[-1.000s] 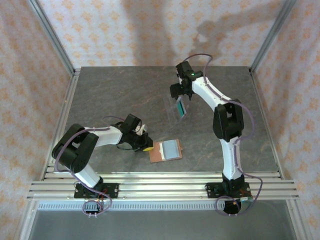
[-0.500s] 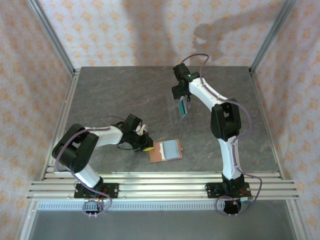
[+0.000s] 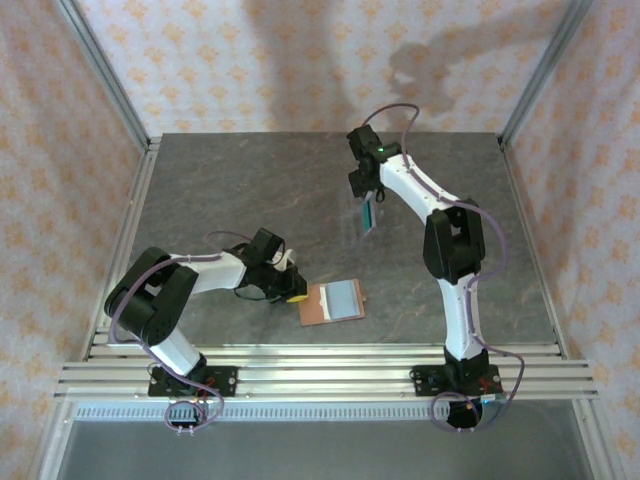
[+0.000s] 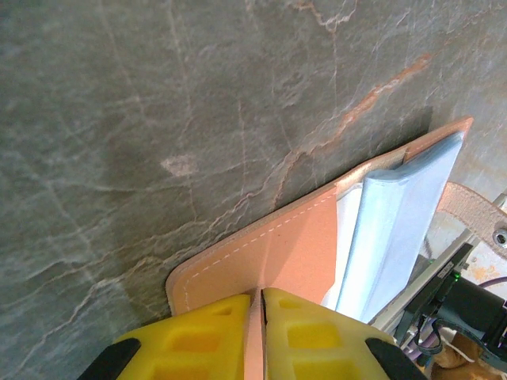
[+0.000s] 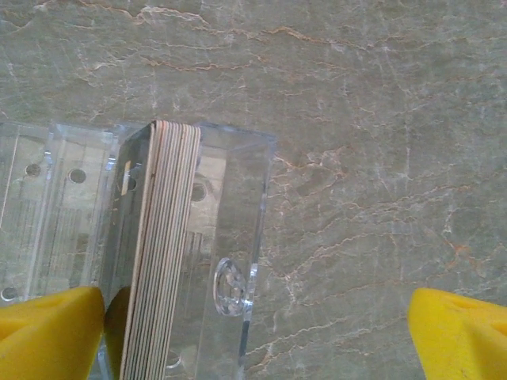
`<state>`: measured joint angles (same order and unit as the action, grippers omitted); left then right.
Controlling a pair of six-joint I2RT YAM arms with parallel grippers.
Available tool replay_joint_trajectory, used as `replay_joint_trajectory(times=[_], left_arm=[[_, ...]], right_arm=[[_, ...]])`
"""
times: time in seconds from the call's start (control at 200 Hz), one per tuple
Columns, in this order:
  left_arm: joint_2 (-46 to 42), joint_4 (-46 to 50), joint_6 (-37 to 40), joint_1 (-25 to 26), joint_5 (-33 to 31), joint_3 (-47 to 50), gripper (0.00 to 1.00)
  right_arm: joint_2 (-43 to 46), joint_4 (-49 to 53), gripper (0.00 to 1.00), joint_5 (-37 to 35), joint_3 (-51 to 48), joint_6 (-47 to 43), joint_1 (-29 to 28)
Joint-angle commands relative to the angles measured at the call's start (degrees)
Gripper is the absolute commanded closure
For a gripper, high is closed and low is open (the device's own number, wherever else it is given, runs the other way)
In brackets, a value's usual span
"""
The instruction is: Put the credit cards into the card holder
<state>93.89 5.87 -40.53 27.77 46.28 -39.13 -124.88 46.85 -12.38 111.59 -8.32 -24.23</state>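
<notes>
**Top external.** At the near left of the table (image 3: 220,190) you have the left gripper (image 3: 290,292), set low with its yellow tips at the left edge of the card holder (image 3: 333,300). The holder lies flat and is tan with a pale blue panel. Well apart from it, toward the far centre, the right gripper (image 3: 367,198) hangs over the credit cards (image 3: 368,216). A teal face shows there, tilted up off the surface.

**Left wrist.** Your left claw's two yellow fingers (image 4: 186,340) are pressed together on the tan stitched edge of the card holder (image 4: 293,245), with only that thin flap between them. The pale blue pocket lies just beyond, on the right.

**Right wrist.** Your right claw stands wide apart, with one yellow fingertip (image 5: 47,332) at the left border and the other at the right. It grips nothing. The credit cards (image 5: 162,261) stand on edge as a tight stack inside a clear case (image 5: 234,237), just beside the left fingertip. You cannot tell whether they touch.
</notes>
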Motion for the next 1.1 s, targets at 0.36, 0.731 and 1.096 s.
replay_joint_trajectory(times=[0.36,0.731,1.096], left_arm=[[2.8,3.3,0.9,1.1,-0.8,-0.8,0.85],[3.1,3.4,0.9,1.6,-0.7,-1.1,0.85],[3.4,3.6,1.0,1.7,-0.5,-1.5,0.85]], right_arm=[[2.7,3.1,0.18,-5.0,-0.5,-2.2,0.0],[2.6,4.1,0.28,-6.8,-0.1,-2.3,-0.1],[2.5,5.0,0.41,-6.9,0.6,-2.3,-0.1]])
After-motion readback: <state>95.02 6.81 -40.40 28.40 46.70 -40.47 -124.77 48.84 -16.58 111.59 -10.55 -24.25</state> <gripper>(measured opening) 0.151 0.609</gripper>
